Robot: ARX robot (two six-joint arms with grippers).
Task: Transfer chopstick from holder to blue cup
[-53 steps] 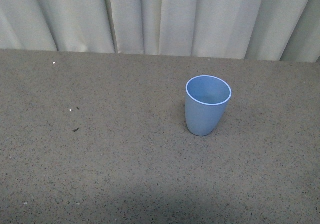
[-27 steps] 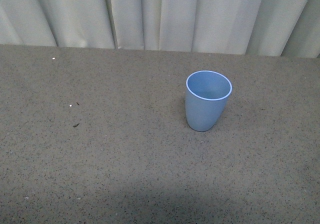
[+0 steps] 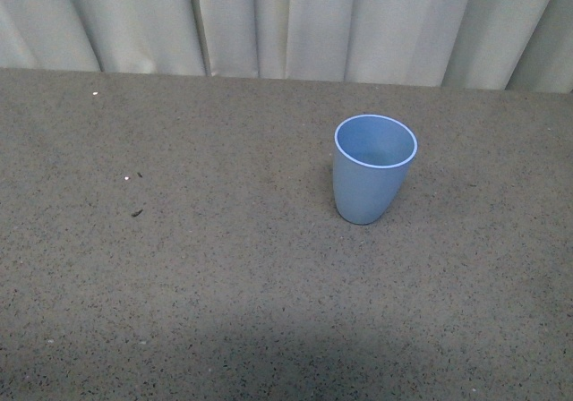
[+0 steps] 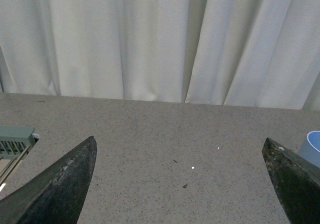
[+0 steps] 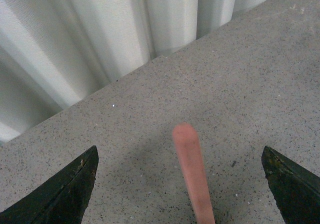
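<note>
The blue cup (image 3: 374,168) stands upright and empty on the grey speckled table, right of centre in the front view; its rim also shows at the edge of the left wrist view (image 4: 312,146). A coral-red chopstick (image 5: 192,176) rises blurred and close between my right gripper's (image 5: 180,184) wide-open jaws, touching neither finger. My left gripper (image 4: 180,184) is open and empty above bare table. Neither gripper shows in the front view.
A pale green slotted holder (image 4: 15,141) sits at the edge of the left wrist view. White curtains (image 3: 286,21) hang behind the table's far edge. A few small specks (image 3: 136,212) lie on the table to the left.
The front view has shifted: the cup and the table's far edge sit higher in the picture than a second ago. The cup has not moved on the table.
</note>
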